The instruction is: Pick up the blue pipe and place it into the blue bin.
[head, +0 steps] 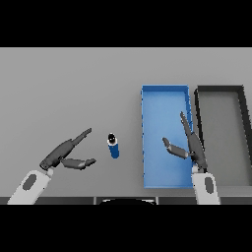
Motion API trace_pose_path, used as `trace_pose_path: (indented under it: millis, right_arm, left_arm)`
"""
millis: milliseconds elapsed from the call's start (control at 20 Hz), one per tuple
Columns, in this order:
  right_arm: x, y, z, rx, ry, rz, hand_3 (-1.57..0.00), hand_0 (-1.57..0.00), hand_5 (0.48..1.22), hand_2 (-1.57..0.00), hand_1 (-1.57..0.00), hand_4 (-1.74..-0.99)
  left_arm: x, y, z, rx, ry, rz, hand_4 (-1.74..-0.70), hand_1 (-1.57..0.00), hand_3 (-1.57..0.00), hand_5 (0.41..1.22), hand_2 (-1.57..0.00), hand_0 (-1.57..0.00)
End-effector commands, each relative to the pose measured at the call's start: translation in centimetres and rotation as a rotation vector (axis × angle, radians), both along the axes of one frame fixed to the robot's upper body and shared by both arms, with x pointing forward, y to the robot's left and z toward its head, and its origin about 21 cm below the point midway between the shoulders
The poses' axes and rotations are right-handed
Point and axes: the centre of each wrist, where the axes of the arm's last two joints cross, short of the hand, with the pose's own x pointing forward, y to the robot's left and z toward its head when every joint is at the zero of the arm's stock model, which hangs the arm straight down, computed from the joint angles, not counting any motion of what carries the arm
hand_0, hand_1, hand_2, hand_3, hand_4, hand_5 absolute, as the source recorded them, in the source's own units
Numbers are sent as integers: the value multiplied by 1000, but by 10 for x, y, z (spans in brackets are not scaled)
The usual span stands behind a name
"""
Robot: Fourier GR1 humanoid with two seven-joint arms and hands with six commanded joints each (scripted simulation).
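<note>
Table (pixel 74 83), grey, seen from above. At far left we see the left hand (pixel 66 152) low over the surface, fingers straight and spread from the thumb, holding nothing. Just to its right stands the pipe (pixel 113 145), a short blue cylinder with a dark opening at its upper end, apparently upright with a slight tilt, alone on the table and touching neither hand. Right of it lies the blue bin (pixel 165 92), a long open tray with nothing in it, with the right hand (pixel 189 145) hanging over its right side, fingers straight, thumb apart, gripping nothing. Farthest right sits a dark tray (pixel 219 88), beside the bin.

We judge the main risk to be a tip-over: the pipe is small and round, so a sideways brush from straight fingers could topple it and send it rolling. A loose pinch could drop it short of the bin.
</note>
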Motion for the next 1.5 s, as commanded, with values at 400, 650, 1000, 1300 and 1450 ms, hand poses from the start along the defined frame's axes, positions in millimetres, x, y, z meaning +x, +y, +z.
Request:
trace_pose_path:
  millis: [400,650,1000,1300,1450]
  right_arm:
    - [-1,4,0,7,14,1,1,1,560,1,1,-1211]
    - [-10,1,0,22,6,3,1,1,551,1,1,-1207]
    - [-9,-5,-2,9,25,-8,1,1,548,1,1,-1195]
    - [-7,-6,-4,4,19,-11,1,1,560,1,1,-1192]
    - [-8,-4,-3,-2,17,-9,1,1,562,1,1,-1184]
  left_arm:
    - [2,-57,-28,-41,-11,-113,-1149,1,1,486,1,1]
    - [15,-79,-47,-76,4,-81,-1126,1,1,491,1,1]
    - [23,-101,-72,-121,-7,-63,-1098,1,0,517,-23,1]
    - [27,-121,-74,-289,66,-72,-1301,-411,-590,784,-578,-179]
    - [25,-125,-75,-311,46,-61,-1505,-976,-1015,997,-1063,-833]
